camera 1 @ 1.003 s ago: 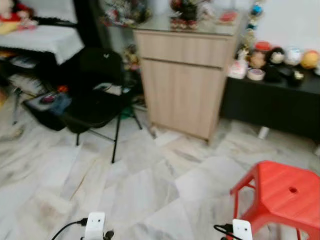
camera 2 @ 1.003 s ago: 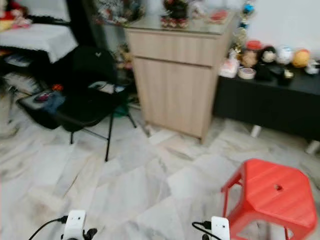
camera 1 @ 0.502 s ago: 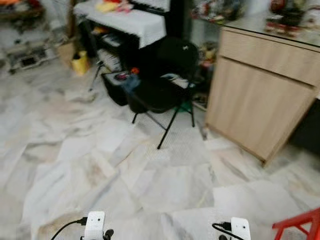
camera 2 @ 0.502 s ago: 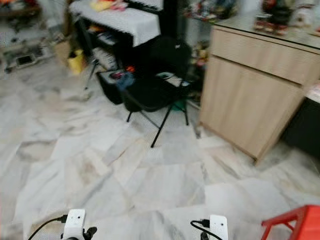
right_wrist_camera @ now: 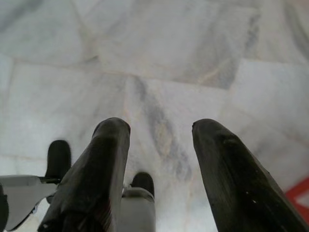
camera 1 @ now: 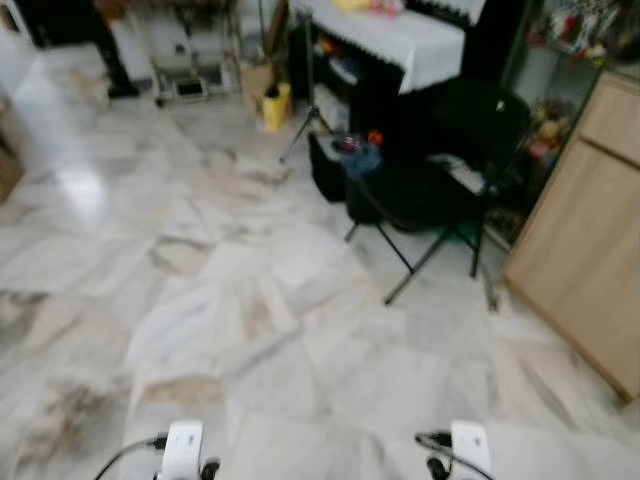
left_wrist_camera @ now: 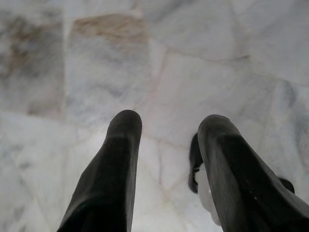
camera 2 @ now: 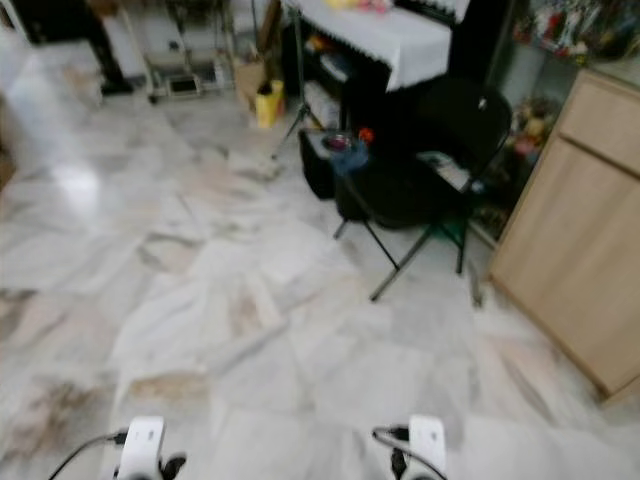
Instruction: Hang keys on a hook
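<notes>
the camera has swung left: the black chair (camera 1: 440, 170) now sits right, red stool gone from view.

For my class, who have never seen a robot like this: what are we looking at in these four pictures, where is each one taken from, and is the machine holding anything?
This is a walking humanoid robot with two arms, each ending in two long black fingers. Two pictures come from cameras in its head, looking forward and down over a marble floor. Ahead stand a black folding chair, a light wooden cabinet to the right and a table with a white cloth behind.

The other two come from cameras on its wrists, looking along the fingers at the floor. The left gripper and the right gripper both hang low with jaws apart and hold nothing. I cannot make out any keys or a hook; the head views are somewhat blurred.
</notes>
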Robot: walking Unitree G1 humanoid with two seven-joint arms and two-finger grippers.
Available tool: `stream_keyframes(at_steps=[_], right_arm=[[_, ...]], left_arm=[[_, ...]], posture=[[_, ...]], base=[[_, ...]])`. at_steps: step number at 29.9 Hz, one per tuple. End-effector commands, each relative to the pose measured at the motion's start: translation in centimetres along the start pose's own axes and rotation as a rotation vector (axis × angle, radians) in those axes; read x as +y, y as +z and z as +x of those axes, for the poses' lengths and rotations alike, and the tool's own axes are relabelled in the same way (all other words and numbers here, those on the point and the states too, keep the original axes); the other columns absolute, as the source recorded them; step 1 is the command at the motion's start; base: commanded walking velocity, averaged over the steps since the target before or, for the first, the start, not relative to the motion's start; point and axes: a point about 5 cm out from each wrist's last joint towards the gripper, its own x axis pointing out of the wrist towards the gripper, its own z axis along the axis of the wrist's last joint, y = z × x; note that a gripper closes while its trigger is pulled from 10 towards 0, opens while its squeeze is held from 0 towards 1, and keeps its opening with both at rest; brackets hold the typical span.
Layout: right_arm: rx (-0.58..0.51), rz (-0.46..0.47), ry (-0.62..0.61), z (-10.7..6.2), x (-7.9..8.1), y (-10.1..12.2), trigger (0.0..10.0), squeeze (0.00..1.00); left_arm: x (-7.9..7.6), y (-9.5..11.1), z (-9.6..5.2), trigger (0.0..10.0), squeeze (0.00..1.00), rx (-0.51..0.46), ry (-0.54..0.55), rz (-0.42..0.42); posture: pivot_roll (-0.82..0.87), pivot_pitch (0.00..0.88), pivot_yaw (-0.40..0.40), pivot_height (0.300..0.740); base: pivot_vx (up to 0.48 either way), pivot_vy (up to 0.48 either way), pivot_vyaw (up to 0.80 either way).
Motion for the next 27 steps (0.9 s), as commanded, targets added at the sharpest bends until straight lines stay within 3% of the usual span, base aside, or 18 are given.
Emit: stream_keyframes(at_steps=[1, 10, 15, 27], right_arm=[[0.02, 0.0, -0.015, -0.1, -0.62, -0.56, 10.0, 0.0], [0.023, 0.003, -0.009, -0.09, -0.71, -0.53, 10.0, 0.0], [0.026, 0.052, 0.008, -0.08, -0.56, -0.56, 10.0, 0.0], [0.035, 0.025, 0.019, -0.09, -0.3, -0.66, 10.0, 0.0]], left_arm=[[-0.05, -0.58, -0.11, 10.0, 0.0, 0.024, 0.002, -0.006], [-0.12, -0.6, -0.12, 10.0, 0.0, 0.023, 0.002, -0.01], [-0.14, -0.62, -0.12, 10.0, 0.0, 0.023, 0.002, -0.012], [-0.12, -0.6, -0.12, 10.0, 0.0, 0.022, 0.002, -0.009]], posture=[[0.0, 0.0, 0.0, 0.74], [0.0, 0.0, -0.004, 0.74], [0.0, 0.0, -0.004, 0.74], [0.0, 0.0, -0.006, 0.74]], base=[[0.0, 0.0, 0.8], [0.0, 0.0, 0.72], [0.0, 0.0, 0.0], [0.0, 0.0, 0.0]])
